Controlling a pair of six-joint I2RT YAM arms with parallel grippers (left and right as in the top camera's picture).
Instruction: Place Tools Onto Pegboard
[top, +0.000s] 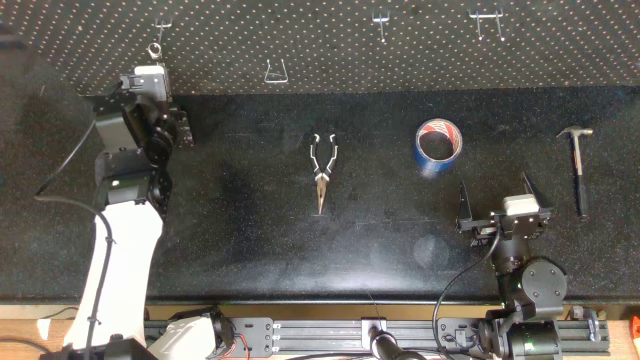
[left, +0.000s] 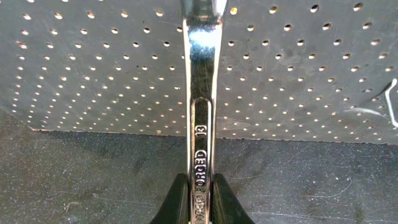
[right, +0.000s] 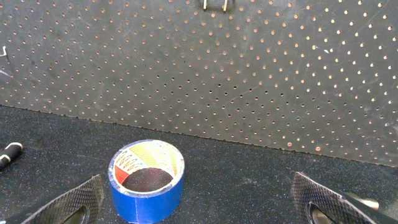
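My left gripper (left: 200, 202) is shut on a steel wrench (left: 202, 93), held upright against the pegboard (left: 93, 74). From above, the left gripper (top: 158, 105) sits at the board's left end, and the wrench's ring end (top: 155, 48) lies just below a hook (top: 162, 24). Pliers (top: 322, 170) lie mid-table. A blue tape roll (top: 438, 143) stands to their right, and a hammer (top: 578, 165) lies at the far right. My right gripper (top: 497, 202) rests open near the front, in front of the tape roll (right: 147, 180).
More hooks hang on the pegboard: a wire loop (top: 276, 72), a single hook (top: 380, 22) and a double hook (top: 487, 22). The black mat (top: 240, 220) lies open between the pliers and the left arm.
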